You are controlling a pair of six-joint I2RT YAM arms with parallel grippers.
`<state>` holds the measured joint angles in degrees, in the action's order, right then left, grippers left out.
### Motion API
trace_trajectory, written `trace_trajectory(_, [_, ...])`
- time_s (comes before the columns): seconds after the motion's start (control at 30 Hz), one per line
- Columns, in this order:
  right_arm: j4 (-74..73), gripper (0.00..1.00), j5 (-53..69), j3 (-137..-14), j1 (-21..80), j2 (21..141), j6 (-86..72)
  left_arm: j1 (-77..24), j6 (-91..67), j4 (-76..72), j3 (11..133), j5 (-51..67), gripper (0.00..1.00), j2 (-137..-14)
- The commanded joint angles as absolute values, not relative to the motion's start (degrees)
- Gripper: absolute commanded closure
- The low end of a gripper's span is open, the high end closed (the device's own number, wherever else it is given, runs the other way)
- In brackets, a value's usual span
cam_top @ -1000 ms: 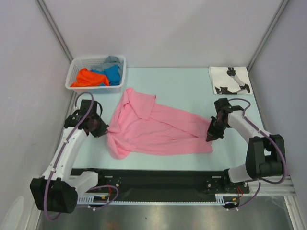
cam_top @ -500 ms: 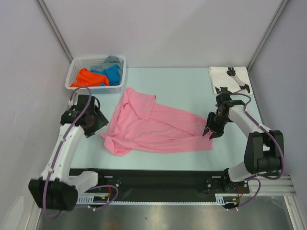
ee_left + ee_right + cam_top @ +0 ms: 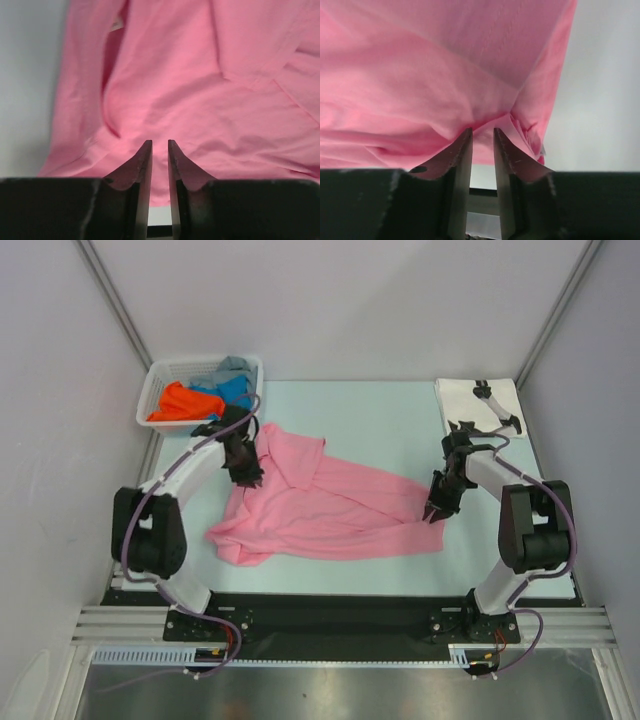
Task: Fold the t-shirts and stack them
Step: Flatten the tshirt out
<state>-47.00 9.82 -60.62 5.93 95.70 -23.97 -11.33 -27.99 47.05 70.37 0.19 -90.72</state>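
The pink t-shirt [image 3: 330, 505] lies spread and crumpled across the middle of the table. My left gripper [image 3: 247, 472] is over its upper left part, near the collar end. In the left wrist view its jaws [image 3: 159, 142] stand almost together, with pink cloth [image 3: 200, 75] under them and nothing seen between them. My right gripper [image 3: 432, 513] is at the shirt's right edge. In the right wrist view [image 3: 483, 131] it is closing on a bunched fold of the pink cloth [image 3: 420, 65]. A folded white t-shirt with black print [image 3: 478, 405] lies at the back right.
A white lattice basket [image 3: 205, 361] stands at the back left, just behind my left gripper. It holds an orange shirt [image 3: 180, 400], a blue one [image 3: 235, 392] and a grey one [image 3: 235, 367]. Grey walls close in both sides and the back.
My left gripper left the shirt's left sleeve and swung up and right to the shirt's upper left part. The right gripper shifted slightly up, still at the right edge.
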Motion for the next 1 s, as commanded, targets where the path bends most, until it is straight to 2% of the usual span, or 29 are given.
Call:
trace_trajectory(0.0, [-42.0,0.72,8.8,-62.6,6.7,97.1,-24.9,-15.4,-23.0,44.0,77.1,2.5,0.77,-95.4])
trace_trajectory(0.17, [-39.7,0.75,7.5,-62.8,7.4,101.2,-26.3,-15.5,-23.4,45.6,81.1,-1.3,0.76,-106.5])
trace_trajectory(0.3, [-40.7,0.75,5.4,-63.4,7.4,100.5,-26.9,-15.5,-22.6,45.0,82.0,-1.9,0.76,-110.3])
trace_trajectory(0.37, [-40.9,0.73,4.7,-62.8,7.4,98.8,-27.2,-15.5,-22.7,44.5,82.2,-1.8,0.76,-111.4])
trace_trajectory(0.47, [-43.1,0.63,3.9,-63.2,7.3,97.7,-27.3,-15.6,-22.8,44.5,82.7,-1.2,0.76,-114.9])
trace_trajectory(0.7, [-38.2,0.63,3.1,-62.2,7.3,102.0,-28.7,-15.6,-23.4,44.8,86.0,-0.4,0.74,-120.5])
trace_trajectory(0.83, [-35.3,0.62,0.1,-65.5,6.5,106.4,-28.2,-15.6,-24.2,45.5,91.7,3.9,0.73,-124.5])
trace_trajectory(0.97, [-35.2,0.59,-2.6,-73.8,3.1,112.3,-27.2,-15.6,-24.1,46.4,101.1,5.3,0.72,-129.8])
